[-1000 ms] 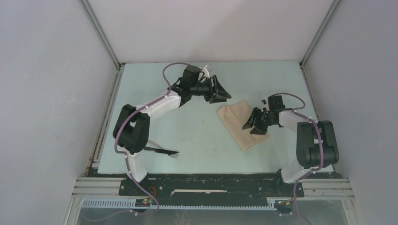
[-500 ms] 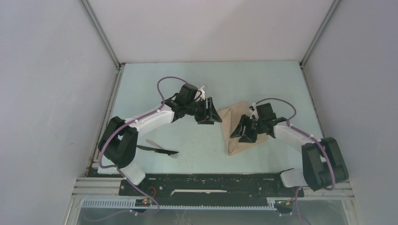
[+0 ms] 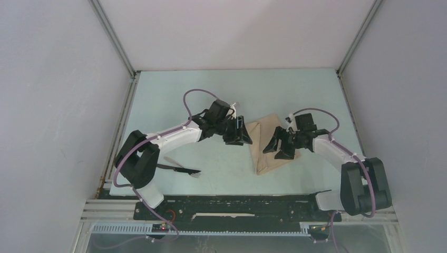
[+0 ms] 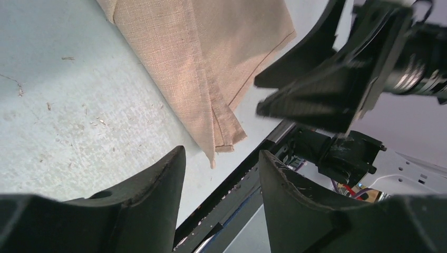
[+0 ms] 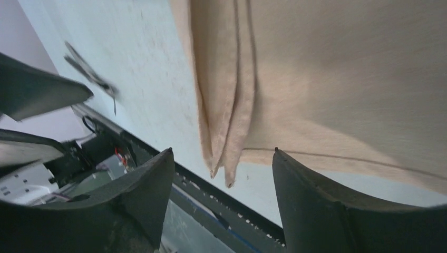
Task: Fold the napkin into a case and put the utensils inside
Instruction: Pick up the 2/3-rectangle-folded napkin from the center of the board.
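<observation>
Two matching robot arms. The left arm (image 3: 174, 136) and the right arm (image 3: 329, 150) each have smooth white link shells joined by bulky matte black joint housings. A thin purple cable (image 3: 197, 90) loops beside the left arm's links, and another purple cable (image 3: 311, 109) does the same on the right. The arms end in all-black claws, the left gripper (image 3: 241, 134) and the right gripper (image 3: 274, 152). Each has two broad, wedge-shaped fingers (image 4: 142, 205) that taper toward the tips, with slightly rough edges.

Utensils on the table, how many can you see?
2 for sure, both beside the left arm: a black utensil and a pale utensil just behind it. The arm may hide more.
</observation>
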Motion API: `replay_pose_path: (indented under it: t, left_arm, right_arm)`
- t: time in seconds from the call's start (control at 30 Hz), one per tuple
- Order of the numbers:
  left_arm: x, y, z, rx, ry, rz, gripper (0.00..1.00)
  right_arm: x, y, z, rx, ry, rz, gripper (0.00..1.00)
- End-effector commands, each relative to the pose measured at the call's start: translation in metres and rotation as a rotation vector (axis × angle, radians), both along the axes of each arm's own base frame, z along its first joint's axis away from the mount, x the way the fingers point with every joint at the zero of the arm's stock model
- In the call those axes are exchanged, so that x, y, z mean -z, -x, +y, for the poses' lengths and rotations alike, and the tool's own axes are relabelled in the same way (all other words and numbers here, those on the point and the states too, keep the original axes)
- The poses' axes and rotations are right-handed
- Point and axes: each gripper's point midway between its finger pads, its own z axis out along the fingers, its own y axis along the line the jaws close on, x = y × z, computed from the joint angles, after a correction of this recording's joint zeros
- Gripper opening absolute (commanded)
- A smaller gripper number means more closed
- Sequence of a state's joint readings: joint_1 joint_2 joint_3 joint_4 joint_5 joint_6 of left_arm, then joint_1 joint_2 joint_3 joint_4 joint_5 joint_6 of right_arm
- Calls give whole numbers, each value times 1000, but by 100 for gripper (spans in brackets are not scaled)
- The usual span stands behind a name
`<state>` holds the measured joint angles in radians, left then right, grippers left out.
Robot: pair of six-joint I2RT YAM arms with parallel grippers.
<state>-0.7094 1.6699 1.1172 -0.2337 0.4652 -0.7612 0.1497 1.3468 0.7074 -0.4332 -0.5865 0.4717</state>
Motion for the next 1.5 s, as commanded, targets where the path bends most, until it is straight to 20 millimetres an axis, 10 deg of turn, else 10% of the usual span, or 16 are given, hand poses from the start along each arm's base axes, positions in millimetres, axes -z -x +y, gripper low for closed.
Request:
replay_pose_path:
  t: [0.0,0.7,0.9,1.2,1.47]
  left_arm:
    - [-15,-9,-5,-17,45,-44,58]
    - [27,17,5,-47,50,59,32]
    - [26,17,5,-49,56,53,29]
    - [23,12,1,-40,66,52,27]
    - [16,4,-9,-33,85,48,26]
  right_arm:
    - [6,25,30,-108,-1,26,78]
    - [33,39,54,-148,280,-4,62]
    - [31,31,59,-159,295,-12,41]
    - [21,17,25,-127,331,-7,6]
    - [26,-7,-5,-119,355,-35,0]
